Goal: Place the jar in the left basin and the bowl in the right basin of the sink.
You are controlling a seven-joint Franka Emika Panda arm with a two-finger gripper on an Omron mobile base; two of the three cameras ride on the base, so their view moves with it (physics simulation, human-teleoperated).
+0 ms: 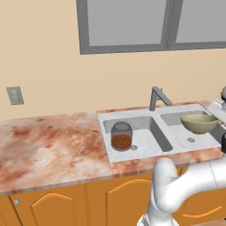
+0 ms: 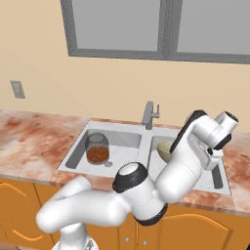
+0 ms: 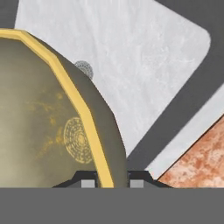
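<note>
No lettering, label, brand mark, number or sign can be read anywhere in this kitchen scene.

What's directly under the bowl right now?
Under the bowl, which the hand grips by its rim, lies the right basin floor, with its round drain peeking past the bowl's edge. The floor beneath the bowl itself is covered.
</note>
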